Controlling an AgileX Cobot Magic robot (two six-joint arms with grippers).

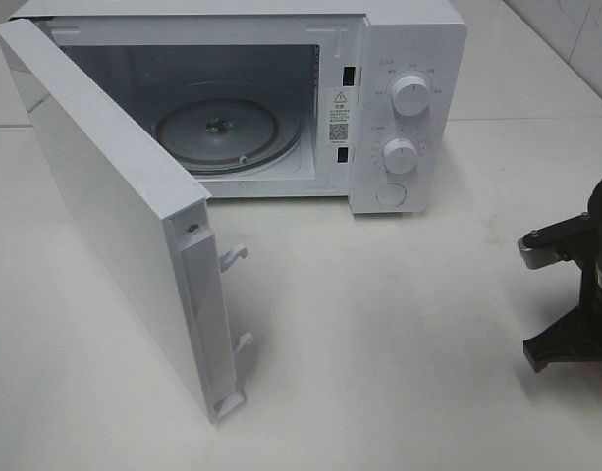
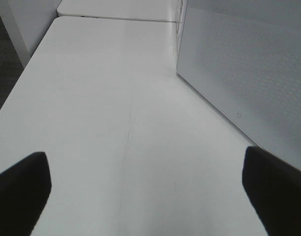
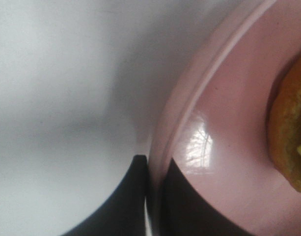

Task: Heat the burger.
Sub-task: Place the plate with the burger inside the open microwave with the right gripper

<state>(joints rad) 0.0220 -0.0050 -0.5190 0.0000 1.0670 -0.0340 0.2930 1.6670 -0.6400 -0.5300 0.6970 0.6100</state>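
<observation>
In the right wrist view, my right gripper (image 3: 155, 199) is shut on the rim of the pink plate (image 3: 229, 123), with one finger on each side of the rim. Only a brown edge of the burger (image 3: 287, 137), with a bit of yellow cheese, shows on that plate. In the exterior high view only my right arm (image 1: 575, 304) shows, at the right edge; the plate and burger are out of that frame. My left gripper (image 2: 145, 189) is open and empty above the table, beside the outer face of the microwave door (image 2: 248, 69).
The white microwave (image 1: 281, 98) stands at the back with its door (image 1: 114, 206) swung wide open toward the front left. Its glass turntable (image 1: 217, 132) is bare. Two knobs (image 1: 407, 123) are on its right panel. The white table (image 1: 399, 334) spreads in front.
</observation>
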